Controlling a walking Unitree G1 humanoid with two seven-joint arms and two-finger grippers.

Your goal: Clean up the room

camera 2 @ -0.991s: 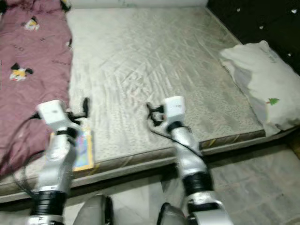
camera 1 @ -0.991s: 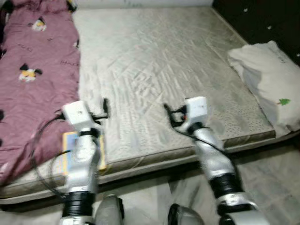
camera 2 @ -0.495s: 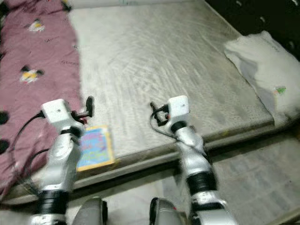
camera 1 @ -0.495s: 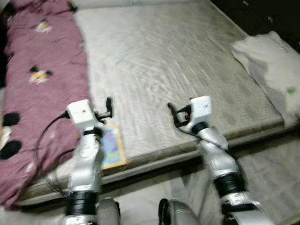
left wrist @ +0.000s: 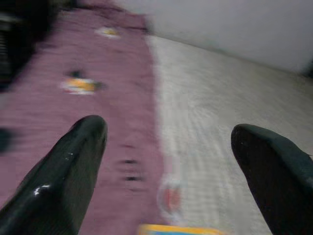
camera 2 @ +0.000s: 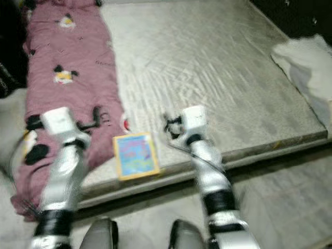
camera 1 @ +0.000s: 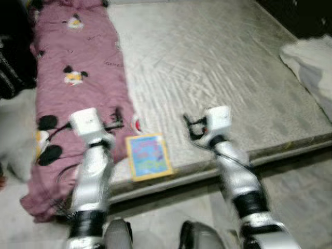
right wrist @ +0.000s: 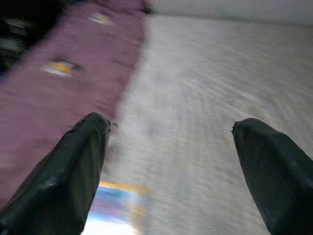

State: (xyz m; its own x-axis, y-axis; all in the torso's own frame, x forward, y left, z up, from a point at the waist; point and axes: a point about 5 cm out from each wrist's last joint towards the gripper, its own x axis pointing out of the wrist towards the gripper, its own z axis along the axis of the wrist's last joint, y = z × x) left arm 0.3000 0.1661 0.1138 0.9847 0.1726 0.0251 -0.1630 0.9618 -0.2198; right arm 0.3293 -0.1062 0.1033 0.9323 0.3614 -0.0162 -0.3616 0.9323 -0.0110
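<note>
A maroon blanket (camera 1: 78, 67) with cartoon prints lies along the left side of the pale mattress (camera 1: 218, 67). A small book (camera 1: 149, 155) with a yellow border and blue cover rests at the mattress's front edge, between my two arms. My left gripper (camera 1: 116, 118) hovers open over the blanket's edge, just left of the book. My right gripper (camera 1: 188, 124) hovers open over the bare mattress, just right of the book. In the wrist views both sets of fingers (left wrist: 73, 161) (right wrist: 83, 161) stand wide apart with nothing between them; the book (right wrist: 115, 205) shows below.
A white pillow (camera 1: 311, 62) hangs over the mattress's right side. Dark furniture (camera 1: 306, 15) stands at the far right, a dark heap (camera 1: 13, 52) at the far left. Tiled floor (camera 1: 301, 181) runs along the mattress front.
The camera has swung left, so the whole scene has slid right and blurred. The book now shows fully between the arms. Both grippers keep the same raised, open pose.
</note>
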